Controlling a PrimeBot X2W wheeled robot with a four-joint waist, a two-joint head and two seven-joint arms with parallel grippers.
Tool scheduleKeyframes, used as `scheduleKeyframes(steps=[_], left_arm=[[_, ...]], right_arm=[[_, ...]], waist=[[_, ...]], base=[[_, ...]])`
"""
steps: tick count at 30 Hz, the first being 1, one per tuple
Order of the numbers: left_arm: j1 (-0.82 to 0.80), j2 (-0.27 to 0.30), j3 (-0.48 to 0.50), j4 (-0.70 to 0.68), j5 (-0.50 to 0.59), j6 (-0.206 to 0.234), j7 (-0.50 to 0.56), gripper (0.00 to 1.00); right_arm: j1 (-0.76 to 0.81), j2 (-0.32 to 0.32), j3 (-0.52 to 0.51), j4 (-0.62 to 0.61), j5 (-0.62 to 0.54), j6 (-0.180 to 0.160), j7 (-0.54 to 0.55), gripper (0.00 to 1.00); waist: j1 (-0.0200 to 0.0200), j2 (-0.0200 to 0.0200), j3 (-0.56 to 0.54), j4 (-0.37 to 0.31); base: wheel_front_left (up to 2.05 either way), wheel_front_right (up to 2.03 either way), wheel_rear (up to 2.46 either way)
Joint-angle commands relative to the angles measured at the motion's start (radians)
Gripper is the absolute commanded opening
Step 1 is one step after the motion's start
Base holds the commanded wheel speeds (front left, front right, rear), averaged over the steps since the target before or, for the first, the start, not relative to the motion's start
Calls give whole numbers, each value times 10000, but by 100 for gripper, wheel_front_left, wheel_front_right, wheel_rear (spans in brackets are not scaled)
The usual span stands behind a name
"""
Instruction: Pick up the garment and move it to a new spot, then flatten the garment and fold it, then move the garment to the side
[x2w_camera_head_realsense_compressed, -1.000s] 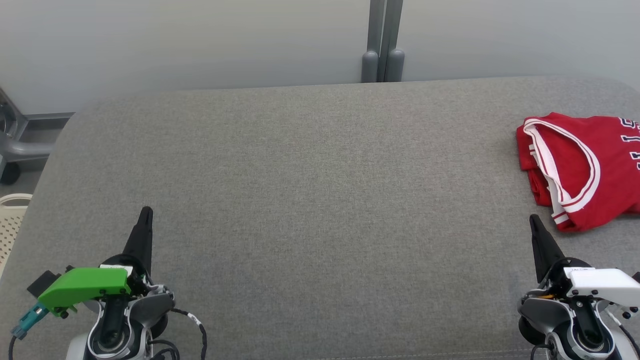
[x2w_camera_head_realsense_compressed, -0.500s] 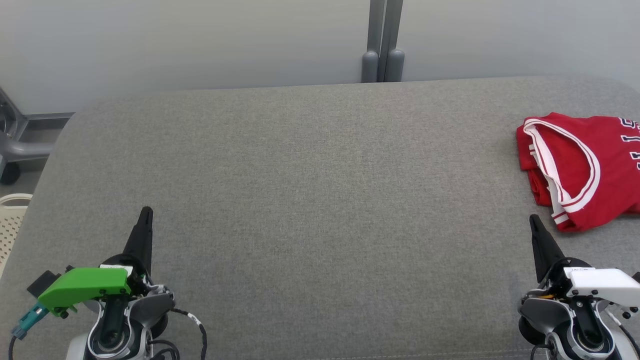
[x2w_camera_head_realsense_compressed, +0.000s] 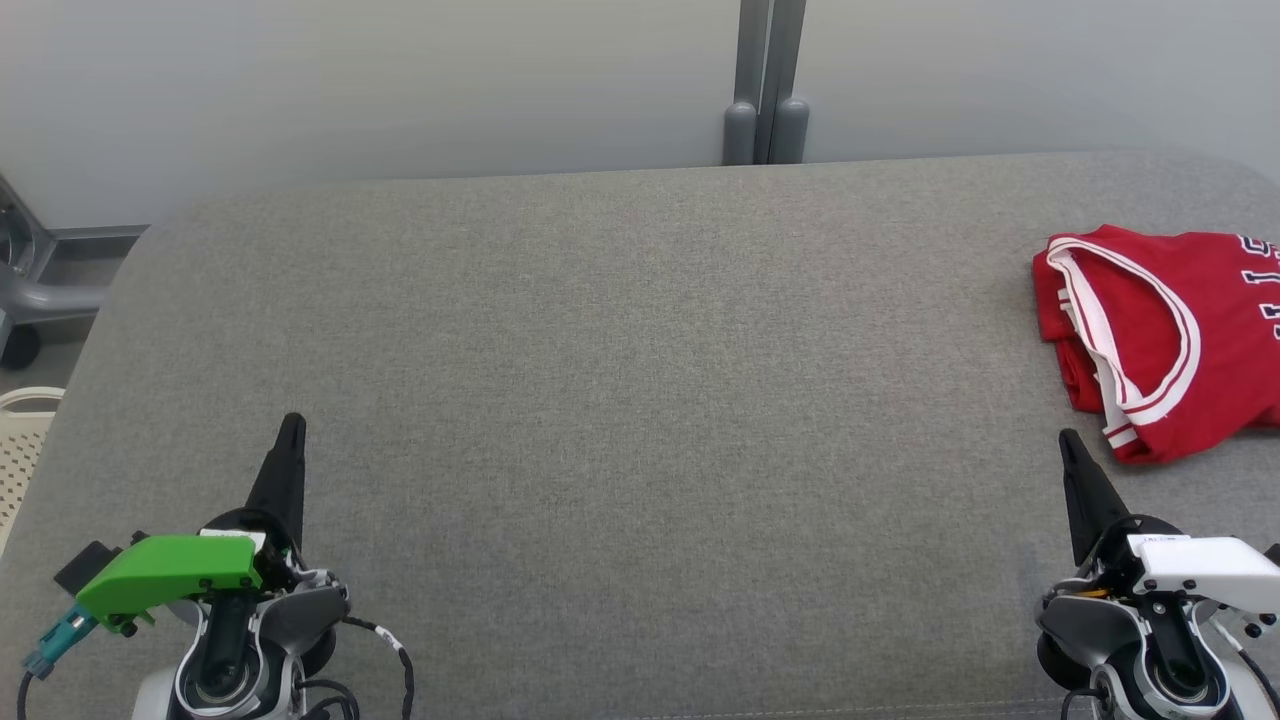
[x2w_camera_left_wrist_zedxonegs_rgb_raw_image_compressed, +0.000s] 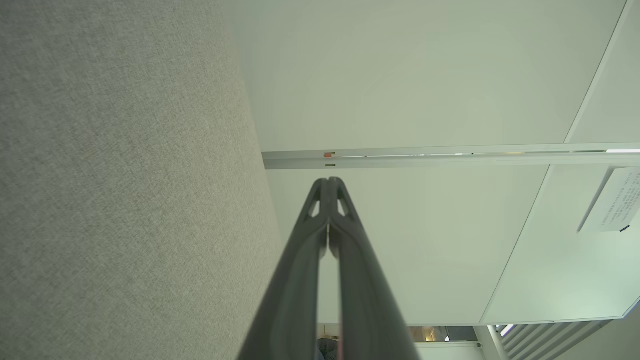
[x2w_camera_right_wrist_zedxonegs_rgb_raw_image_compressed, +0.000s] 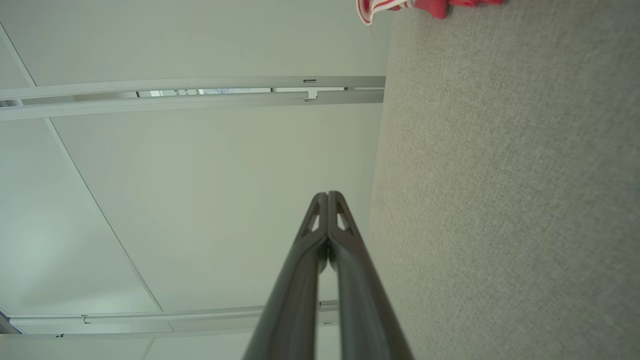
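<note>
A folded red jersey with white trim (x2w_camera_head_realsense_compressed: 1165, 335) lies at the right side of the grey fabric surface (x2w_camera_head_realsense_compressed: 640, 400), cut off by the head view's right edge. A corner of that garment (x2w_camera_right_wrist_zedxonegs_rgb_raw_image_compressed: 400, 5) peeks in at the top of the right wrist view. My left gripper (x2w_camera_head_realsense_compressed: 292, 425) rests at the lower left, shut and empty, its tips (x2w_camera_left_wrist_zedxonegs_rgb_raw_image_compressed: 328, 181) pressed together. At the lower right my right gripper (x2w_camera_head_realsense_compressed: 1067, 438) is shut too, with nothing in it, a short way below and left of the jersey; its tips (x2w_camera_right_wrist_zedxonegs_rgb_raw_image_compressed: 328, 194) meet.
A pale wall with a grey post (x2w_camera_head_realsense_compressed: 765, 85) stands behind the surface. To the far left are a grey metal frame (x2w_camera_head_realsense_compressed: 30, 290) and a cream perforated basket (x2w_camera_head_realsense_compressed: 20, 450) beyond the surface's edge.
</note>
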Motion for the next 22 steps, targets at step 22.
scheduleKeyframes(steps=[22], left_arm=[[-145, 2, 26, 14, 17, -52, -2, 0]], right_arm=[[-73, -42, -14, -45, 46, 4, 45, 0]], waist=[[0, 0, 0, 0]], base=[[0, 0, 0]])
